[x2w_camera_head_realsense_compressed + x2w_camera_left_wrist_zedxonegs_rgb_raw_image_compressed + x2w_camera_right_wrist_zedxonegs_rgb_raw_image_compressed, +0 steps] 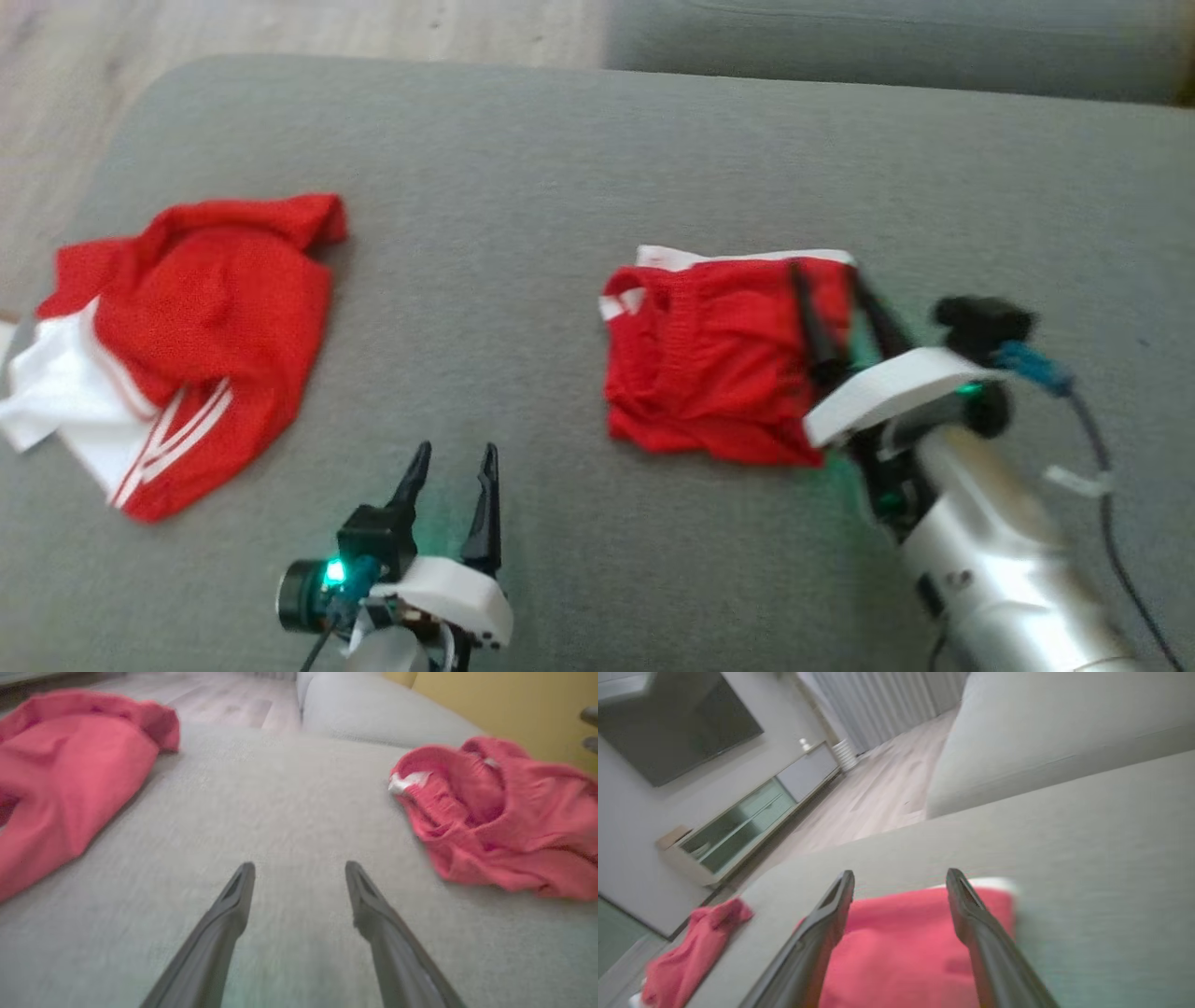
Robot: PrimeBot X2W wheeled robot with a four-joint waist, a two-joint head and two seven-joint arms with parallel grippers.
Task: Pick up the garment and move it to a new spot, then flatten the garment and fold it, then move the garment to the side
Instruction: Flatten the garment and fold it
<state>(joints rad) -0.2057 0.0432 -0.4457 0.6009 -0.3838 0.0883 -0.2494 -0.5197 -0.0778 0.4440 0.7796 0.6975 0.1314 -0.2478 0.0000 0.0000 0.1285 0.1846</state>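
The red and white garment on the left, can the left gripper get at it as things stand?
Probably yes. The left gripper stands open over bare grey cushion, and nothing lies between it and that garment; it would need to swing to its left.

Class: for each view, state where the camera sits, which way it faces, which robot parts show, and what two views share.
Head: faces down at the sofa; left pincer, right pincer, forearm show.
Left wrist: along its open pincer, across the sofa between left garment and right garment.
Right wrist: along its open pincer, over the right garment toward a TV.
Shared: both garments.
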